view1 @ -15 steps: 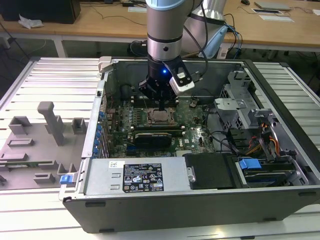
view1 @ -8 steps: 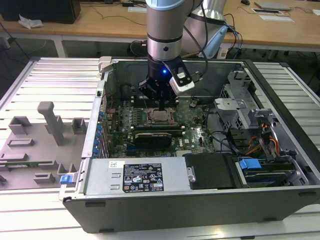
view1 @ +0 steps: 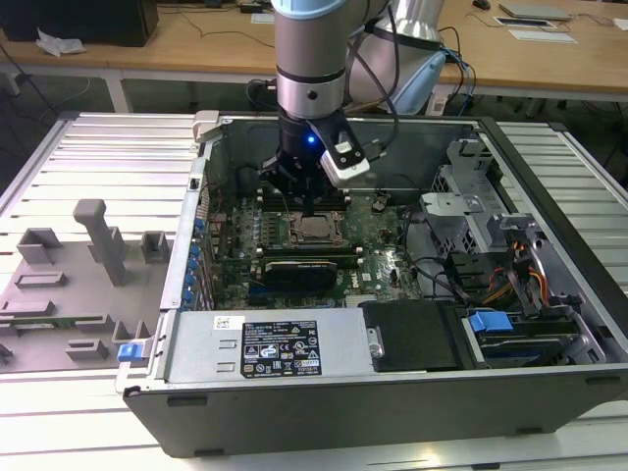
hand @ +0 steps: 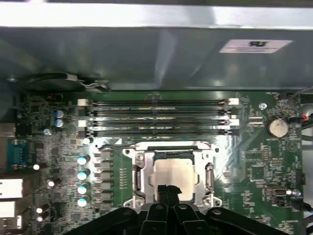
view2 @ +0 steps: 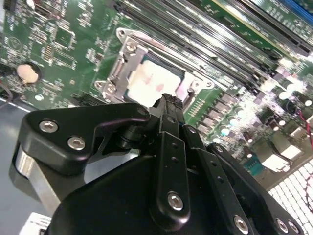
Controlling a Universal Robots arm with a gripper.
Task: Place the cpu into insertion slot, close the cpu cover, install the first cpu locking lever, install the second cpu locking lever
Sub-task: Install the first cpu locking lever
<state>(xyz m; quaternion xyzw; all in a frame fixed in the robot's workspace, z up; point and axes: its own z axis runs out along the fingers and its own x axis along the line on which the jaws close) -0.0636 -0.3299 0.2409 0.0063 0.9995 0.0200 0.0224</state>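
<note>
An open computer case lies on a ribbed metal worktop, with its green board facing up. The chip sits in the socket near the middle of the board, silver face up. It lies just beside the row of long black memory slots that run along the board's edge next to the case wall. The silver cover lies flat around the chip, framing it on all sides, and the chip's face shows through the cut-out.

The arm reaches down into the case, and the gripper hangs over the socket. In both wrist views its two black fingers are pressed together with nothing between them, and their tips point at the edge of the chip away from the memory slots. Whether the tips touch the metal cannot be told. A round coin battery sits on the board, well apart from the socket. Grey blocks stand on the worktop at the exterior view's left.
</note>
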